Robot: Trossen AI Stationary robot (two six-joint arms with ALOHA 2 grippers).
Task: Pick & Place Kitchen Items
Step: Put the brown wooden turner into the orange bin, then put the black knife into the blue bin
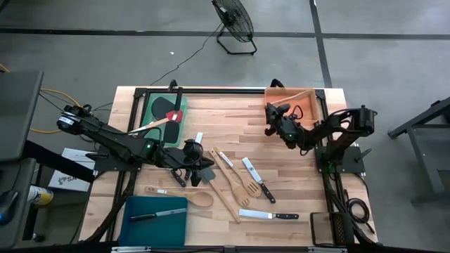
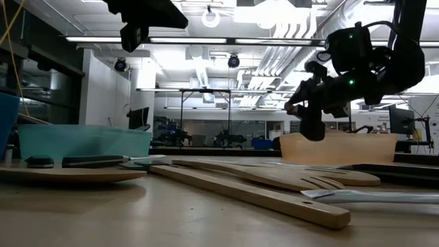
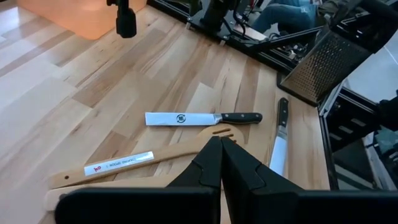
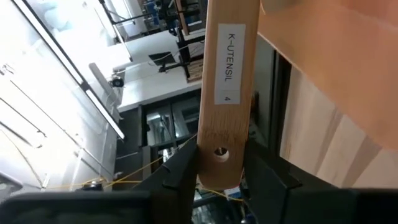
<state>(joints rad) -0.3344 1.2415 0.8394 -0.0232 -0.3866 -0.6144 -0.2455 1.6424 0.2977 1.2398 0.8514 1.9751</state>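
Note:
My right gripper (image 1: 271, 114) hangs by the near left corner of the orange tray (image 1: 315, 112) at the table's far right, shut on a pale wooden utensil (image 1: 292, 97) labelled "K-UTENSIL 4". My left gripper (image 1: 204, 167) hovers shut and empty over the table's middle. Below and beyond it lie two black-handled knives (image 3: 202, 118) (image 3: 280, 134) and a wooden slotted turner (image 3: 149, 158), flat on the boards. A wooden spoon (image 1: 200, 199) rests nearer the front edge. My right gripper pinches the wooden utensil's handle at its free end, by the hanging hole (image 4: 221, 154), one finger (image 4: 186, 171) on each narrow edge. The fingers lie across the handle, about level. The utensil runs from the hold across the orange tray toward its far right corner (image 1: 309, 93).
A green tray (image 1: 158, 112) with red and black spatulas stands at the far left. A teal tray (image 1: 155, 221) with a knife sits at the near left. More knives (image 1: 278, 216) and wooden turners (image 1: 235, 184) are scattered between the arms. A mesh basket (image 3: 323, 62) stands on the table's near right corner.

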